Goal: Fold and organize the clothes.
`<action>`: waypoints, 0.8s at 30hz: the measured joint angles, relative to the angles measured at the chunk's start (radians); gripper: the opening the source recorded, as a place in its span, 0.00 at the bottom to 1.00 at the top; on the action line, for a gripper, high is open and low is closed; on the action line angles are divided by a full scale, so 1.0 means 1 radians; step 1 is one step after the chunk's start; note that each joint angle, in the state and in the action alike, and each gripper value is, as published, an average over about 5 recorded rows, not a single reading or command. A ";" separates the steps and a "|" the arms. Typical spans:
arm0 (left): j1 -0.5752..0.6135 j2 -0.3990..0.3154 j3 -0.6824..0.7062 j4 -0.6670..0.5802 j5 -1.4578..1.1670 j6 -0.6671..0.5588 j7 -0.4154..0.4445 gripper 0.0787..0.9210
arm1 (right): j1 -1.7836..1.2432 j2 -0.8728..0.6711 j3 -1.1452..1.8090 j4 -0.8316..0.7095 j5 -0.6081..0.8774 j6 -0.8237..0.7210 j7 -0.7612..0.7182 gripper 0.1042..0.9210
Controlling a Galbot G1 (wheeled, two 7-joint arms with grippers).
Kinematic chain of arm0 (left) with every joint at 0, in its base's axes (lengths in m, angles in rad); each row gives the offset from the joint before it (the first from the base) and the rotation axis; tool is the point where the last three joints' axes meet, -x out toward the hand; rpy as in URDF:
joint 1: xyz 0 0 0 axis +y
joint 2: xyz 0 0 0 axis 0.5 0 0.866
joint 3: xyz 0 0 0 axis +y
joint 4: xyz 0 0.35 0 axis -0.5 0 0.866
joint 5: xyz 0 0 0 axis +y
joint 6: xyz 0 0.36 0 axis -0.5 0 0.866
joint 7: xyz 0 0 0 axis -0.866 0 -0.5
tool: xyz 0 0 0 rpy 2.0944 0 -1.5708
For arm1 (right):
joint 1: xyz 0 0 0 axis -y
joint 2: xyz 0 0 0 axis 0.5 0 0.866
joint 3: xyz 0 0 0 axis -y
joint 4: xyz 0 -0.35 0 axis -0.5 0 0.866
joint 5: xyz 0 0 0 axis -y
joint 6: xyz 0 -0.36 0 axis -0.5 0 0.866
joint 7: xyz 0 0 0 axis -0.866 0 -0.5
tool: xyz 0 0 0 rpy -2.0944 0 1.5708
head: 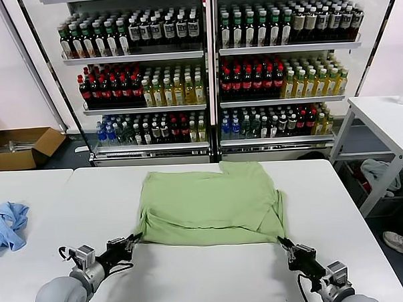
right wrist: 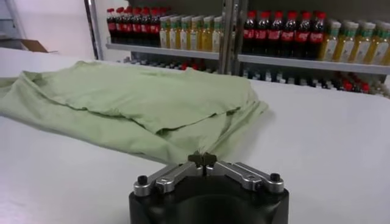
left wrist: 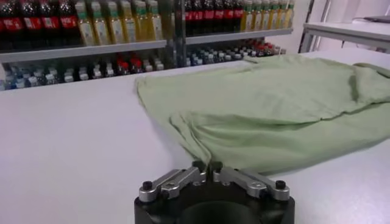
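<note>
Head view: I'm seeing the left gripper (head: 134,238) pinching the near left corner of the light green shirt (head: 210,203), jaws clamped together on fabric. I'm seeing the right gripper (head: 284,242) clamping the near right corner likewise. Shirt is lying folded on the white table (head: 194,278), stretching away from both grippers toward the drinks shelves (head: 211,70).

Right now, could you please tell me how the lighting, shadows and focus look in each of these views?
Head view: even overhead light, the light green polo shirt casting only a thin shadow on the white table. Left wrist view: the left gripper is sharp, the shelved bottles soft. Right wrist view: the right gripper is sharp, soft sheen on the table, far bottles slightly blurred.
</note>
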 measured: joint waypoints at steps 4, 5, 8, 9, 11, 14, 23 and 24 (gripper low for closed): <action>0.036 -0.001 -0.021 -0.033 0.007 0.009 -0.006 0.01 | -0.033 0.001 0.017 0.036 -0.002 -0.005 0.001 0.00; 0.049 -0.004 -0.028 -0.044 0.010 0.010 -0.007 0.01 | -0.044 0.002 0.023 0.045 -0.004 -0.006 0.001 0.00; 0.096 -0.017 -0.055 -0.079 0.017 0.012 -0.010 0.01 | -0.082 0.008 0.039 0.075 -0.014 -0.006 0.002 0.00; 0.114 -0.022 -0.065 -0.093 0.019 0.012 -0.011 0.01 | -0.097 0.011 0.045 0.085 -0.020 -0.006 0.002 0.00; 0.156 -0.034 -0.090 -0.121 0.020 0.012 -0.013 0.01 | -0.129 0.019 0.059 0.105 -0.034 -0.007 0.003 0.00; 0.228 -0.050 -0.131 -0.164 0.021 0.010 -0.016 0.01 | -0.186 0.035 0.079 0.138 -0.058 -0.007 0.005 0.00; 0.425 -0.064 -0.252 -0.260 0.022 -0.005 -0.017 0.01 | -0.349 0.074 0.122 0.229 -0.115 0.003 0.009 0.00; 0.437 -0.064 -0.261 -0.266 0.023 -0.006 -0.018 0.01 | -0.363 0.076 0.124 0.238 -0.118 0.003 0.009 0.00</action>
